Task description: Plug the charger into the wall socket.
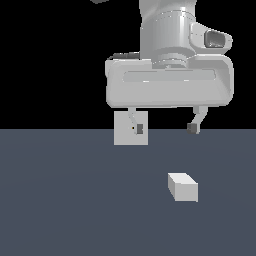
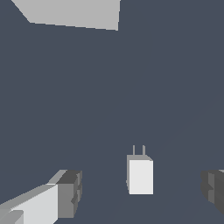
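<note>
Gripper (image 1: 165, 125): jaws spread wide, nothing between them, hanging above the floor (image 1: 75, 210). In the exterior view one fingertip (image 1: 138, 128) overlaps the wall socket (image 1: 122, 134) in line of sight; the other fingertip (image 1: 193, 128) is toward the exterior view's right. Contact with the socket cannot be confirmed; probably just overlap.

Charger (image 1: 183, 187): lies on the floor, below the gripper and nearer the right-hand fingertip in the exterior view, well apart from the socket. In the wrist view the charger (image 2: 140, 176) sits between the two finger pads (image 2: 70, 192), closer to neither by much, not touched.

Handling (judgement): small rigid block, likely light, hard flat faces, possibly a bit slippery under the pads. No fragility expected except the two thin prongs (image 2: 138, 150) seen in the wrist view at one end. Best hold: across the two long side faces of the body, mid-length or slightly behind, leaving the prong end free. Avoid pinching the prongs.

Appearance: charger is a plain whitish-grey box, unmarked, top face paler than its sides; prongs are thin, grey, parallel. Wall socket is a flat upright light-grey square plate, larger than the charger, standing at the far edge of the floor; a small dark mark near its centre is partly hidden by the finger.

Task state (judgement): grasp not yet made.
</note>
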Robot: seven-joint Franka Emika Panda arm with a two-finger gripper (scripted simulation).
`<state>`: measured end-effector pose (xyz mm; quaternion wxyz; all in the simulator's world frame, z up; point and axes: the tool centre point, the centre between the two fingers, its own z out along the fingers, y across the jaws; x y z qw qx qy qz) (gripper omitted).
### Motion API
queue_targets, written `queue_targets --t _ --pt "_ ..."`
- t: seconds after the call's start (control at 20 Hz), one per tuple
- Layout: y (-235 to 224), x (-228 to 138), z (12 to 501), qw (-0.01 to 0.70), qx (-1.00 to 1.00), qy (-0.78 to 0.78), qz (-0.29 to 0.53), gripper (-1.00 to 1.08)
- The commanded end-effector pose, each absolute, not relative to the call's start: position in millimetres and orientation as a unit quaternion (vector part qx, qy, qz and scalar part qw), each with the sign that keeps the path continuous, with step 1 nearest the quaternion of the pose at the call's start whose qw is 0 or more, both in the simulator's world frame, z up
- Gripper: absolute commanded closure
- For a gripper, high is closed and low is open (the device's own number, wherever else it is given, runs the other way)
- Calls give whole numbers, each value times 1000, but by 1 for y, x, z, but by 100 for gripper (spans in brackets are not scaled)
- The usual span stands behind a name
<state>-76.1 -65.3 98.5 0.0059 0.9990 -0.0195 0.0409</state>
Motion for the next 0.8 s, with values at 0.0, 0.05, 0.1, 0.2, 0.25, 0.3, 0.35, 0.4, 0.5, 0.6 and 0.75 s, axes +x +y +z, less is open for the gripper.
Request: queue_targets --t 0.0,0.05,0.1,0.2,0.25,0.3,0.35,0.4,0.5,0.6,0.75 --pt "-70 -86 88 5 999 -22 45 -92" --pt "-72 -89 84 5 999 -23 46 -92" --pt "-74 -92 80 4 999 -24 47 -92" --pt "-76 -97 74 4 998 -26 49 -92" --pt "-78 -99 72 3 998 -26 50 -92" --pt "-79 -101 69 3 998 -27 50 -92" --pt "-79 -103 67 3 998 -27 51 -92" --pt "-80 -104 66 3 998 -28 51 -92" --pt "-81 -105 63 2 998 -28 52 -92" --pt "-81 -106 62 2 998 -29 52 -92" --pt "-81 -105 62 2 998 -28 52 -92"
